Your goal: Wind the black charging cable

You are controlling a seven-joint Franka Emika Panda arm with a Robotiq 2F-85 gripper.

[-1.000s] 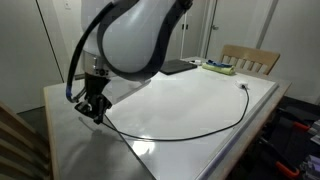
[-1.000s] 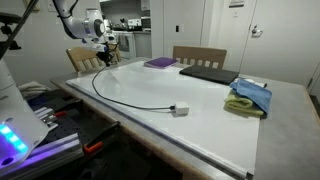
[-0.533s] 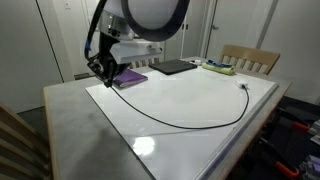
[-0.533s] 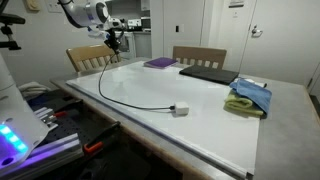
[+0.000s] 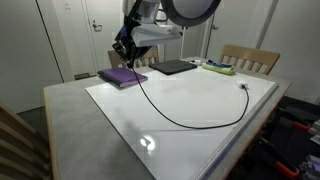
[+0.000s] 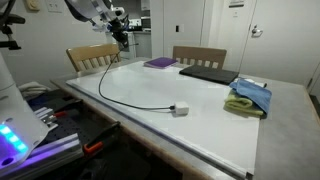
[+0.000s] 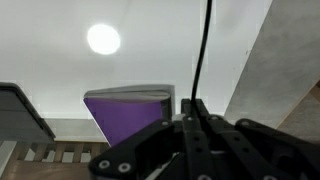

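The black charging cable [image 5: 205, 126] is a thin black cord. It curves across the white table top [image 5: 200, 95] to a small plug end [image 5: 245, 87]. In an exterior view it ends in a white plug [image 6: 180, 110] near the front edge. My gripper [image 5: 125, 48] is shut on the cable's other end and holds it a little above the far side of the table, beside the purple notebook [image 5: 122, 75]. The gripper also shows in an exterior view [image 6: 120, 30]. In the wrist view the cable [image 7: 203, 45] runs straight up from between the closed fingers [image 7: 195, 112].
A flat black laptop [image 5: 175, 67] and a green and blue cloth [image 5: 220, 68] lie at the back of the table. Wooden chairs [image 6: 198, 55] stand behind it. The notebook [image 7: 130, 115] and a lamp glare [image 7: 103, 38] show in the wrist view.
My gripper has risen and moved toward the back of the table with the cable end in it. The held end of the cable now hangs from higher up, beside the notebook.
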